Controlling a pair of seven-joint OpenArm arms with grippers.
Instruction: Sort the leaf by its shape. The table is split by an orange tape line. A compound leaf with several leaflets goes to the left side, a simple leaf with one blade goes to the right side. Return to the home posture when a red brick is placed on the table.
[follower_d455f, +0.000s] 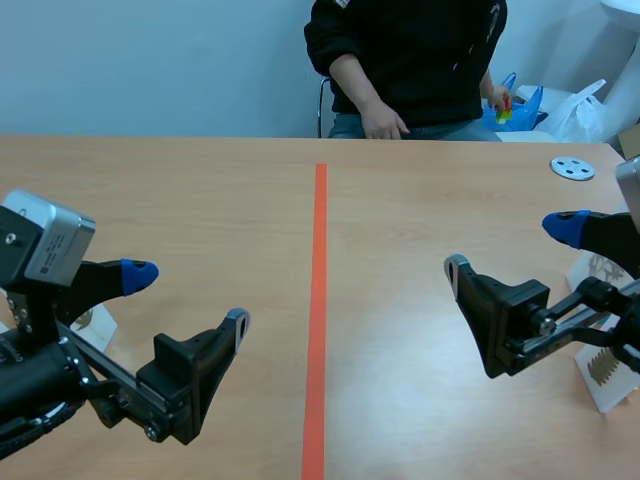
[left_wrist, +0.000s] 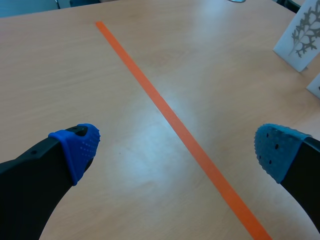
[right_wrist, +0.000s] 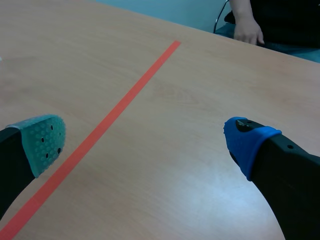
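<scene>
Left gripper (follower_d455f: 188, 296) and right gripper (follower_d455f: 511, 245) both hang released and empty; a careless swing could topple the white leaf-printed card (follower_d455f: 598, 388) beside the right gripper.

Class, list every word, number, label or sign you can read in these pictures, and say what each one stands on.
No text can be read anywhere.
The white card carries only a printed leaf picture, no words.
The round white disc shows only holes, no lettering.
</scene>
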